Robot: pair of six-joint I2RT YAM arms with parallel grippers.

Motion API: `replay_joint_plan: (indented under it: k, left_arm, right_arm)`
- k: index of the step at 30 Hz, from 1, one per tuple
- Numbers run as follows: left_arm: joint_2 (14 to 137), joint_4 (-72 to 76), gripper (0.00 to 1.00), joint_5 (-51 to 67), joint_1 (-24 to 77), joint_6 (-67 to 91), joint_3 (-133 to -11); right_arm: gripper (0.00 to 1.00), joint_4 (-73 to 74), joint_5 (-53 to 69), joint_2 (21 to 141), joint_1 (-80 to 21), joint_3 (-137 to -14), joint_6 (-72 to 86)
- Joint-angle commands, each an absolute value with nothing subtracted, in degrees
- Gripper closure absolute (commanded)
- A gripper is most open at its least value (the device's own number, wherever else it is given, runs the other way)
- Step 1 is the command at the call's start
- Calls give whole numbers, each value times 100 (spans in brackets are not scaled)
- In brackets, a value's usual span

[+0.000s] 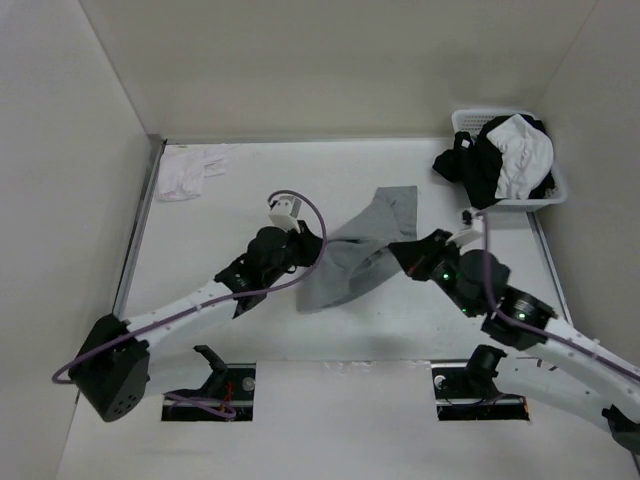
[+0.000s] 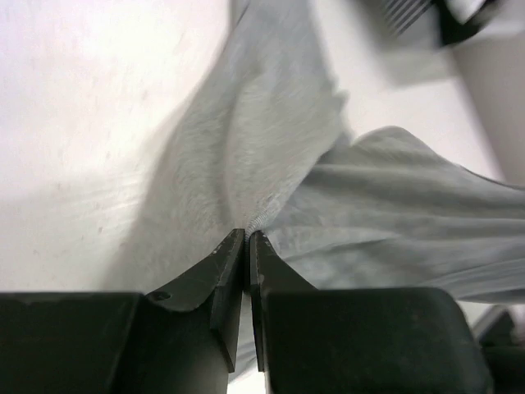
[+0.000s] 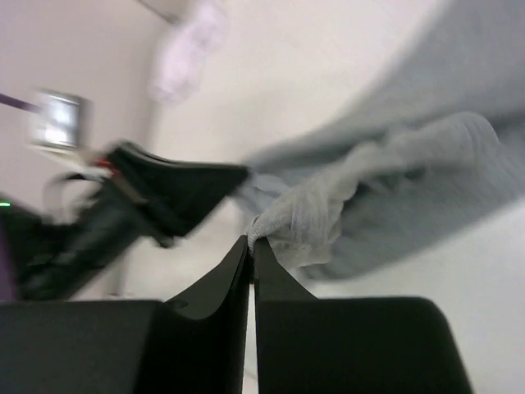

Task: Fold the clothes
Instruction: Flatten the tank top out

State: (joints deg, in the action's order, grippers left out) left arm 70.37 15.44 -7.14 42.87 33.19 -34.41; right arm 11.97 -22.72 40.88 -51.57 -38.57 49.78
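Nearest me, both arms rise from the near edge of the table (image 1: 200, 290) and lean in towards its middle, the left from the left corner and the right from the right, with a purple cable (image 1: 180, 318) trailing along the left one.

On my left wrist view, the left gripper (image 2: 248, 238) has its jaws pressed almost together, pinching a thin edge of the grey garment (image 2: 271, 148) right at the tips. The fabric fans away from the pinch in two lobes, one running up the view and one folding off to the right.

On my right wrist view, the right gripper (image 3: 251, 243) is likewise clamped, with a bunched, puckered bit of the garment caught at its tips. The cloth spreads up and to the right from there. The picture is smeared, but I can make out the other arm's dark fingers touching the same cloth just to the left.

From above, the garment lies rumpled mid-table, strung between the two grippers, with one corner reaching towards the back and a lower flap spilling towards me.

Further back, a small white cloth (image 1: 190, 172) sits crumpled in the far left corner, well apart from the arms. In the far right corner a white basket (image 1: 465, 122) holds black and white garments (image 1: 505, 158), some of which hang over its left side.
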Motion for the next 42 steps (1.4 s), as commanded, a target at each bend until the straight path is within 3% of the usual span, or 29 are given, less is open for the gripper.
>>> replay_joint_plan:
  k: [1,4,8,15,17,19,22,26,30,32,35,37,39,40,42]
  left_arm:
    - [5813,1382,94,-246,4127,3638,-3989]
    - [5257,1169,94,-264,4047,3797,-4297]
    - [4554,810,93,-211,4012,3937,-5052]
    - [4008,88,93,-202,4232,3788,-6380]
    - [3964,-8,92,-246,4267,3709,-6495]
    - [4060,-44,92,-272,4153,3613,-6443]
    - [4297,-27,92,-360,3811,3533,-6302]
    - [5314,324,92,-449,2810,3848,-6152]
    - [6291,703,93,-386,2737,4069,-6100]
    - [6556,686,91,-788,2825,4026,-5777]
    - [6539,668,85,-1141,2930,3912,-5267]
    - [6539,502,75,-1327,3167,3745,-4678]
    - [6522,204,66,-1458,3588,3543,-4020]
    - [6469,-59,62,-1520,3816,3516,-3703]
    - [6451,-332,59,-1529,4063,3524,-3482]
  right_arm:
    - [95,2213,-3276,3578,-5741,-5331,4036]
    - [96,2320,-3752,3568,-6322,-6063,3596]
    - [96,1970,-4937,3919,-7858,-7433,2438]
    - [97,82,-5817,5201,-9758,-9130,-523]
    - [97,-725,-5941,5544,-9866,-9325,-1541]
    - [96,-1659,-5758,5905,-9140,-9264,-2485]
    - [97,-1443,-5415,6152,-8251,-9176,-2225]
    - [99,138,-3188,7099,-5601,-9307,-58]
    - [99,10,-676,8380,-3350,-9525,1613]
    - [97,-79,415,9440,-2619,-10199,2219]
    - [95,367,887,10675,-2255,-11352,2688]
    - [75,965,626,11791,-2140,-12573,2813]
    - [55,1098,335,11787,-2140,-12622,2682]
    - [45,1186,64,11255,-2175,-11960,2428]
    - [44,1117,-201,10638,-2271,-11009,2364]
